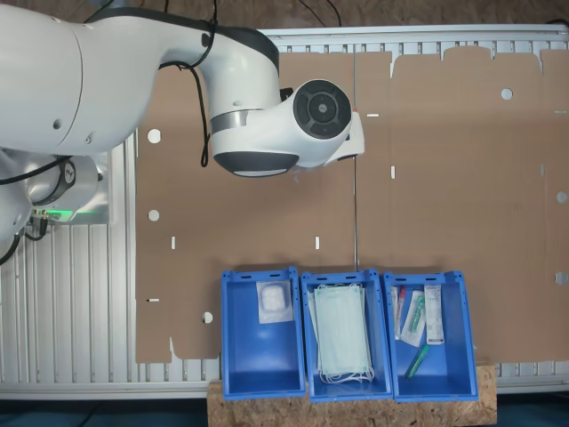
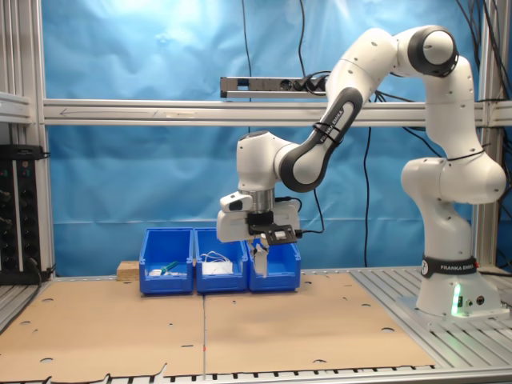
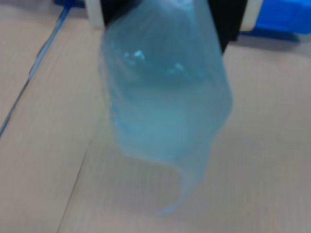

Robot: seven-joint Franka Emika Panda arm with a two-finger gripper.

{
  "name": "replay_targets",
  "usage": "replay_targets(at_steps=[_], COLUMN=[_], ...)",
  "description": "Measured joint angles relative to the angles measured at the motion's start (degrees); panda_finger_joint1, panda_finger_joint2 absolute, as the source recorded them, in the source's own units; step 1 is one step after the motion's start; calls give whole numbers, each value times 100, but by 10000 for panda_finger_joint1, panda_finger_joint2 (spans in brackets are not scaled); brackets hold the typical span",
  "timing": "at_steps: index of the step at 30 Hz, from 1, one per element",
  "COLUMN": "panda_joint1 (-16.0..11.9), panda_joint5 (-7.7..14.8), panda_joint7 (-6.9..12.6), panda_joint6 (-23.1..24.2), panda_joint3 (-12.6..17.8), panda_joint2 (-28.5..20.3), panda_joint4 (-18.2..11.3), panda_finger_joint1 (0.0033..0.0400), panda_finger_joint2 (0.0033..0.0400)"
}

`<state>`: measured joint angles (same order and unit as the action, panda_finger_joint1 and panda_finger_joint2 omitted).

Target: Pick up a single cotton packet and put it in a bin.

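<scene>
Brown cardboard [image 2: 240, 328] covered the table, with a blue curtain behind it in the second exterior view. Going from the second exterior view's left, three blue bins stood in a row beyond the pincer [image 2: 260, 254]: the far bin [image 2: 166, 261] held small mixed items, the middle bin [image 2: 221, 260] pale masks, and the near bin [image 2: 280, 262] sat just behind the pincer. The pincer hung above the cardboard, pressed together on the cotton packet [image 3: 163, 97], which showed in the wrist view as a blurred, translucent pale sheet dangling beneath the fingers; no print could be made out on it. Only its upper edge seemed to be held, so the likely trouble was a slip: a quick swing toward the bins could set the limp packet swaying and pull it free onto the cardboard. Its trailing lower corner might also catch a bin rim if carried too low, or it could drape over a wall if let go off-centre.
</scene>
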<state>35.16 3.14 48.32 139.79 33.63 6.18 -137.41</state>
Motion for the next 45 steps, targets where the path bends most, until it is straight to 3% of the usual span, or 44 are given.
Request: replay_targets(at_steps=[10,26,36,45], panda_joint1=[-148,-602,-690,-705], panda_joint5=[332,543,657,1059], panda_joint7=[211,682,917,1098], panda_joint6=[-247,-426,-473,-506], panda_joint3=[560,1539,1825,1976], panda_joint2=[-296,-370,-374,-374], panda_joint4=[7,124,166,201], panda_finger_joint1=[54,54,54,54], panda_finger_joint2=[54,54,54,54])
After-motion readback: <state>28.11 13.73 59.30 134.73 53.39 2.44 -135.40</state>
